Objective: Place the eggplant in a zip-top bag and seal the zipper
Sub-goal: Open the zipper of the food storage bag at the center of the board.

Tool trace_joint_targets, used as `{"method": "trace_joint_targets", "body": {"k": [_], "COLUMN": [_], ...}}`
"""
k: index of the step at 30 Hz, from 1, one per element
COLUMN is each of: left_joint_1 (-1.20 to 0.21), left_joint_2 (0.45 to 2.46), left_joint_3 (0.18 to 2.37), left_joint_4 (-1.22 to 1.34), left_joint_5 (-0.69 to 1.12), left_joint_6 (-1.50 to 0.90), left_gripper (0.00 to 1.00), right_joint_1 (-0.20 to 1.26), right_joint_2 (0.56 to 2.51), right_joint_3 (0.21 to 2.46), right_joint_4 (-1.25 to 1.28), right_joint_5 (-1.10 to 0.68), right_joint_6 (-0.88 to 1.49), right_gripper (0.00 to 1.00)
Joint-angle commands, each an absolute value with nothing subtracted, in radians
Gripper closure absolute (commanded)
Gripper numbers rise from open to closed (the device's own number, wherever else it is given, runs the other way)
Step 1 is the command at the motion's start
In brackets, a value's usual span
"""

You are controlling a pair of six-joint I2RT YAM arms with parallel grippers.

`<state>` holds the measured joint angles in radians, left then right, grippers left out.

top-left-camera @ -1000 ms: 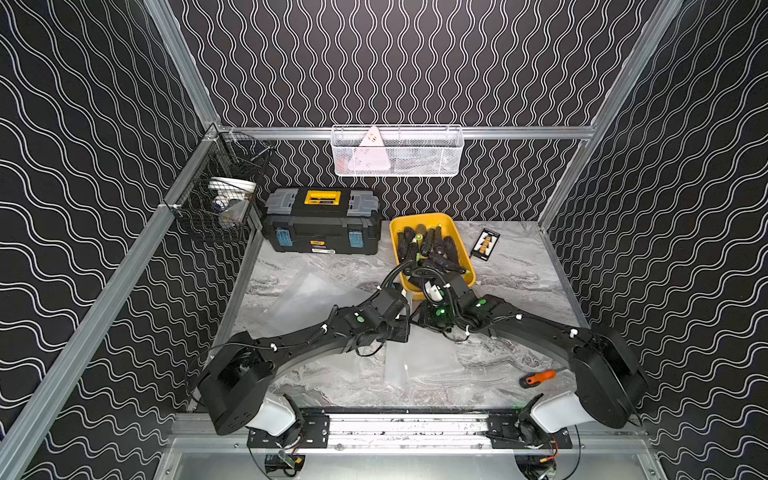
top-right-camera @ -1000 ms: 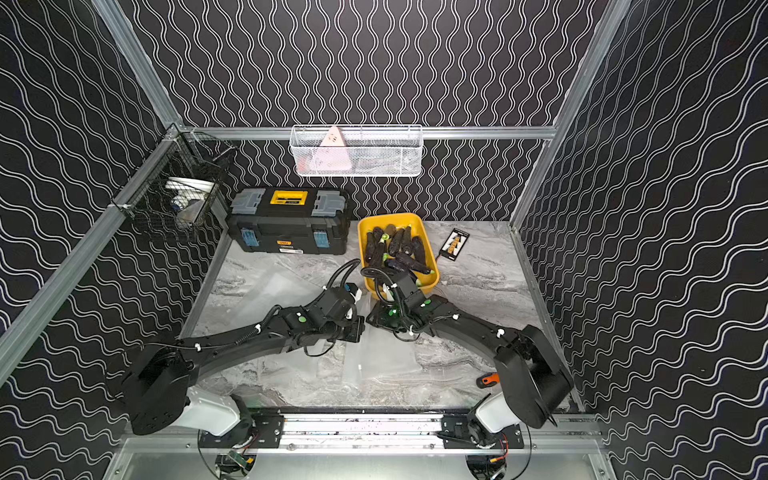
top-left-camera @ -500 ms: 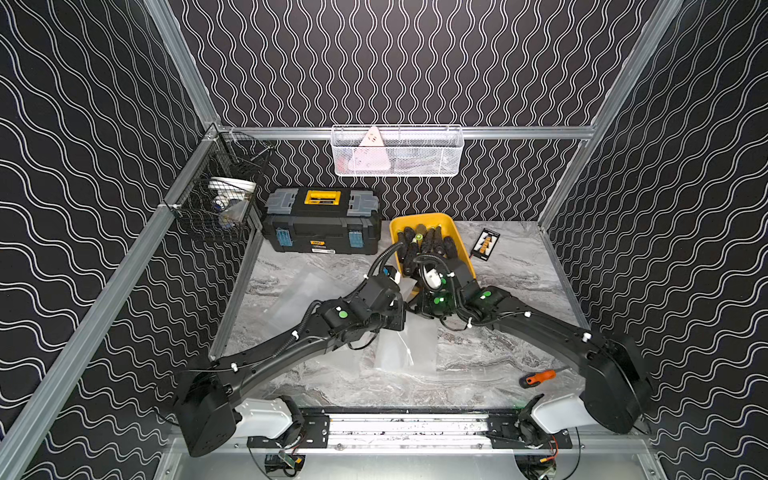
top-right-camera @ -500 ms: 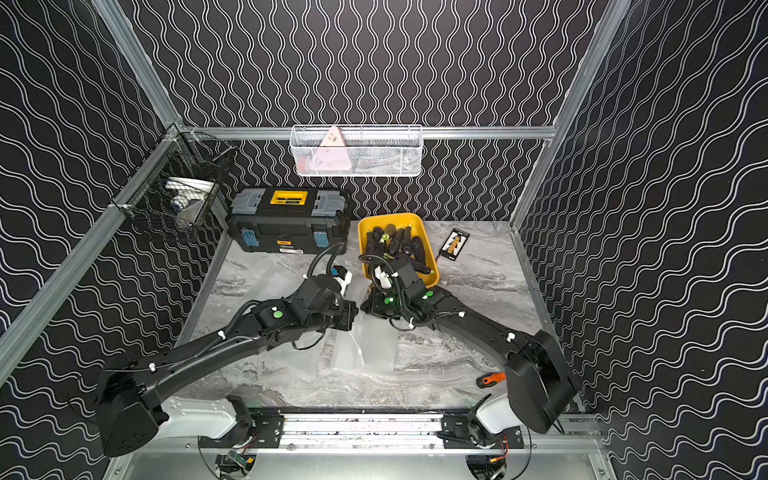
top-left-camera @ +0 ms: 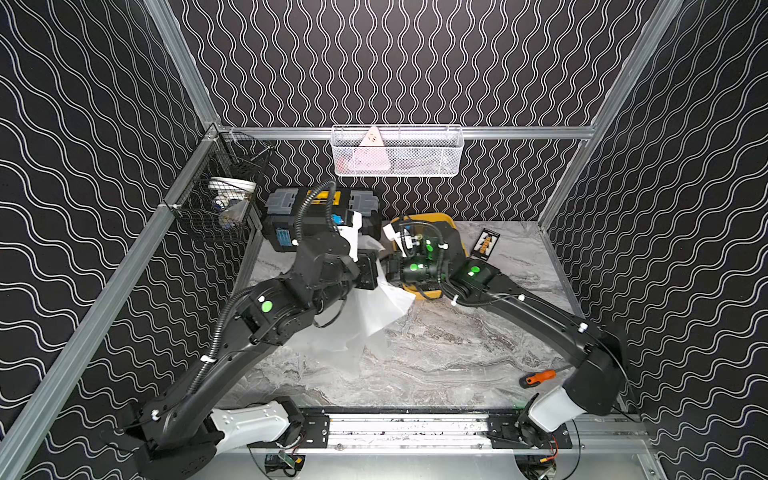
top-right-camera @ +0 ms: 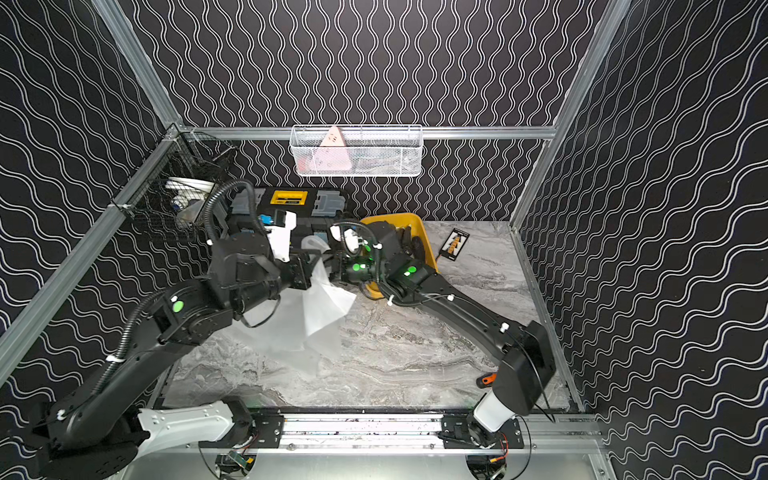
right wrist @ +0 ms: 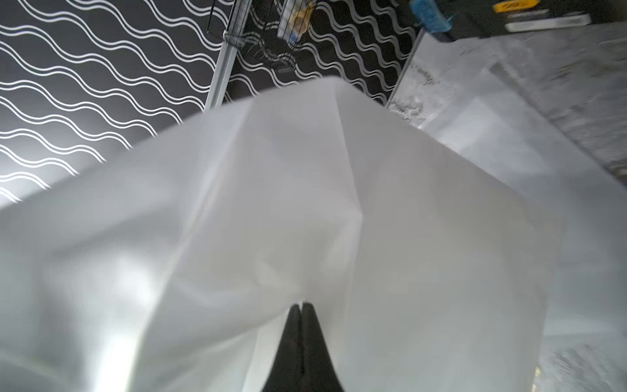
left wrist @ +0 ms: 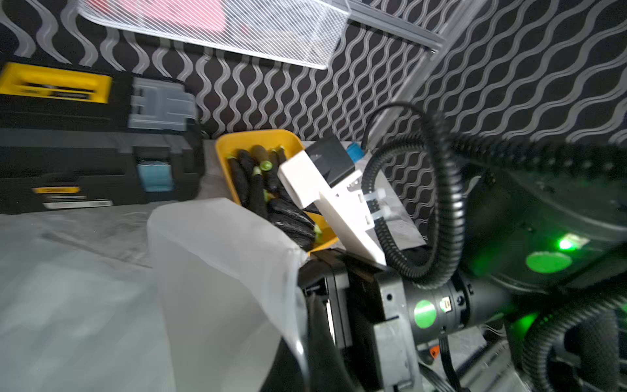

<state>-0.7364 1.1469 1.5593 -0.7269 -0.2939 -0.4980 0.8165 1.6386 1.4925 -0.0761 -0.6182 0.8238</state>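
Free tabletop (top-left-camera: 449,357) between bag (top-left-camera: 374,309) and screwdriver (top-left-camera: 540,378)

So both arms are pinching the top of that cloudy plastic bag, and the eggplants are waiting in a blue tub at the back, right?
Not quite: the tub is yellow, not blue, as the left wrist view shows plainly. The rest holds: the left gripper and the right gripper are both shut on the bag, and the eggplants lie in that tub at the back.
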Motion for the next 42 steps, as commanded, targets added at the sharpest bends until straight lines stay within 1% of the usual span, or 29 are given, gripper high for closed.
{"method": "trace_joint_targets", "body": {"k": [1,3,6,9,13,16,19,21,22,23,25,28,30,34,38,42], "left_joint_1": [-0.729,-0.729,-0.729,-0.727,-0.728,-0.728,-0.727,-0.728,-0.728,-0.726,-0.723,-0.703,-0.686,-0.640,-0.625,-0.623], "left_joint_2": [1.154,1.174,1.213,1.283,1.349,1.393,1.469,1.515,1.537,1.558,1.586,1.613,1.625,1.641,1.627,1.608], "left_joint_3": [1.620,1.650,1.662,1.640,1.520,1.424,1.371,1.338,1.325,1.313,1.292,1.269,1.260,1.239,1.201,1.177], "left_joint_4": [-0.891,-0.926,-0.933,-0.927,-0.838,-0.756,-0.701,-0.658,-0.642,-0.626,-0.592,-0.540,-0.516,-0.471,-0.417,-0.405], "left_joint_5": [-0.481,-0.509,-0.520,-0.456,-0.343,-0.276,-0.191,-0.164,-0.157,-0.147,-0.122,-0.065,-0.026,0.063,0.137,0.156], "left_joint_6": [-0.421,-0.398,-0.373,-0.362,-0.406,-0.440,-0.466,-0.480,-0.484,-0.486,-0.494,-0.513,-0.526,-0.543,-0.551,-0.550], "left_gripper": [1.00,1.00,1.00,1.00,1.00,1.00,1.00,1.00,1.00,1.00,1.00,1.00,1.00,1.00,1.00,1.00], "right_joint_1": [0.840,0.841,0.832,0.804,0.740,0.669,0.606,0.580,0.568,0.560,0.557,0.558,0.563,0.611,0.634,0.633], "right_joint_2": [1.711,1.744,1.759,1.749,1.725,1.707,1.677,1.641,1.611,1.578,1.526,1.479,1.461,1.453,1.514,1.577], "right_joint_3": [1.554,1.562,1.510,1.432,1.279,1.146,1.037,1.007,0.993,0.981,0.974,0.964,0.939,0.915,0.957,0.990], "right_joint_4": [0.021,0.062,0.126,0.135,0.109,0.132,0.108,0.053,0.024,-0.002,-0.057,-0.095,-0.084,-0.073,-0.065,-0.060], "right_joint_5": [-0.681,-0.686,-0.672,-0.652,-0.616,-0.622,-0.612,-0.598,-0.581,-0.562,-0.520,-0.510,-0.509,-0.451,-0.401,-0.361], "right_joint_6": [0.875,0.899,0.928,0.928,0.910,0.923,0.896,0.854,0.837,0.817,0.777,0.755,0.772,0.791,0.806,0.820], "right_gripper": [1.00,1.00,1.00,1.00,1.00,0.99,0.89,0.85,0.80,0.77,0.71,0.62,0.58,0.46,0.42,0.41]}}
